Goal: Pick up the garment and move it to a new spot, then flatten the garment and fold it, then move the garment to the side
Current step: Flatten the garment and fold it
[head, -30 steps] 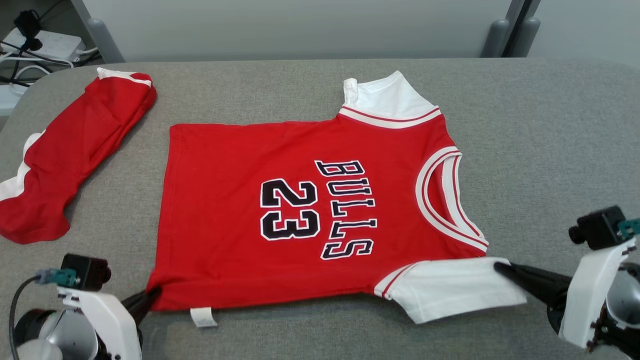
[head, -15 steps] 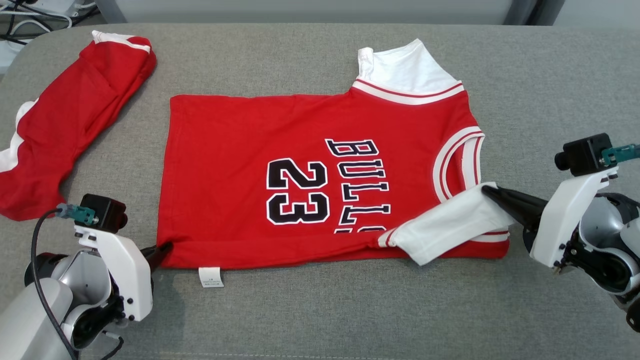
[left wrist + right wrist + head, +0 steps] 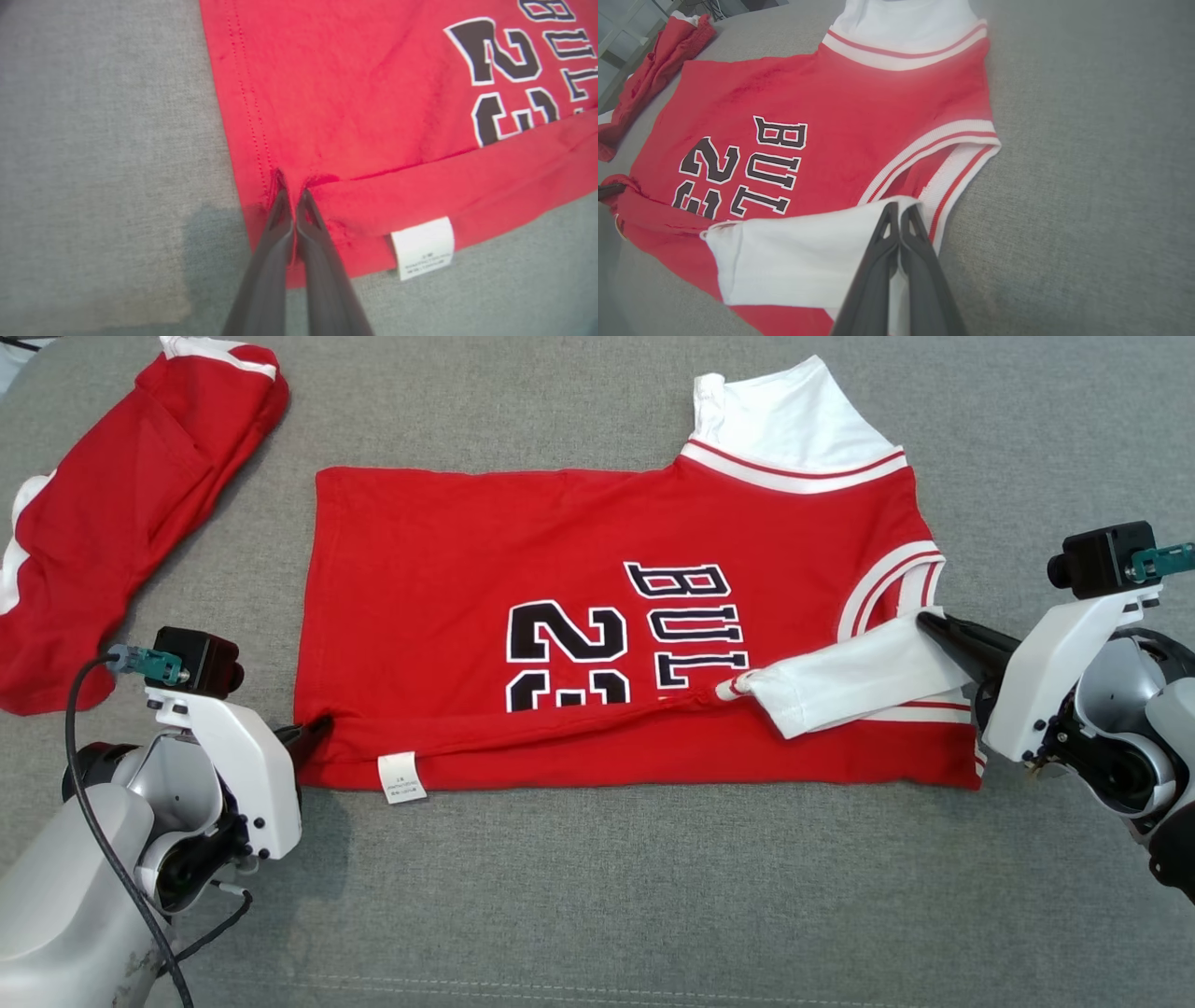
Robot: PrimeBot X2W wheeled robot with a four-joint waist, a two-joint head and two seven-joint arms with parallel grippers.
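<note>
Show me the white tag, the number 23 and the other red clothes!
white tag (image 3: pixel 401 777): head view, middle of the label.
number 23 (image 3: pixel 568 633): head view, on the upper digit.
other red clothes (image 3: pixel 121 513): head view, middle of the red cloth.

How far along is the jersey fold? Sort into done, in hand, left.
Done: jersey spread flat on the grey surface. In hand: left pincer grips its hem corner, right pincer its white sleeve, near edge turned over. Left: more folds, moving aside.

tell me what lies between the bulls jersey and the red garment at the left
Nothing but bare grey surface lies between the jersey and the crumpled red garment, as the head view shows.
</note>
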